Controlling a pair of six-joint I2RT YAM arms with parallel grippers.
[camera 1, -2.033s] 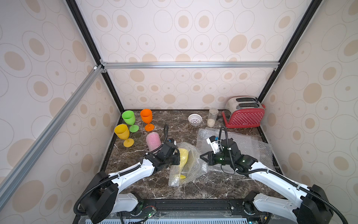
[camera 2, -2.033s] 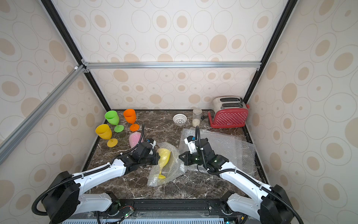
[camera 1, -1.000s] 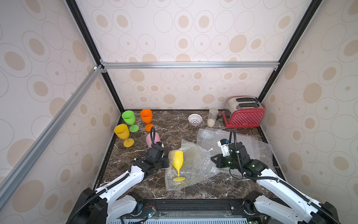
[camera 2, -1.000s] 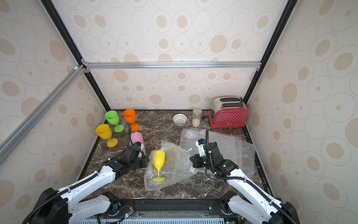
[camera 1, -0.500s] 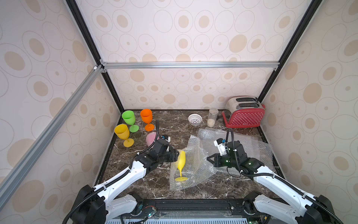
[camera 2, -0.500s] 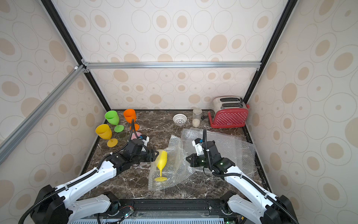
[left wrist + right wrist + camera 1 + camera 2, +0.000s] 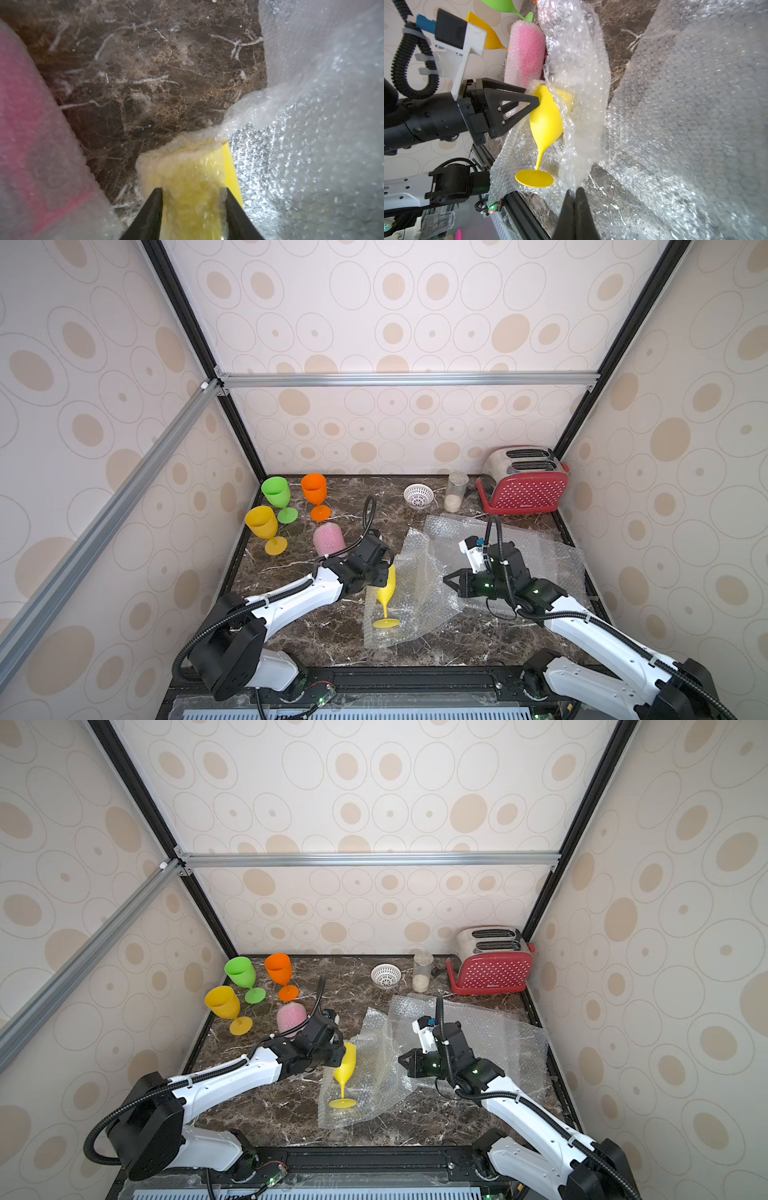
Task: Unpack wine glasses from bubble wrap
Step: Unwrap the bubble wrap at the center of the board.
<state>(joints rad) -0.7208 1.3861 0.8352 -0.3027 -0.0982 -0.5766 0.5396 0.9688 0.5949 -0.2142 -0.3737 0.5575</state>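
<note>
The left tool (image 7: pixel 384 578) is clamped on the bowl of the held yellow glass (image 7: pixel 385 593). In the left wrist view a fold of wrap is caught under its fingers (image 7: pixel 152 207). That glass leans with its foot lowest, over the opened bubble wrap sheet (image 7: pixel 419 572) near the front middle of the desk (image 7: pixel 332 626). The right tool (image 7: pixel 449 583) has its jaws together on that sheet's edge, holding one side raised. The pink glass (image 7: pixel 328 537) sits in its wrap just behind the left tool. The green glass (image 7: pixel 276 493), orange glass (image 7: pixel 314 489) and standing yellow glass (image 7: pixel 262 522) stand bare at the back left
</note>
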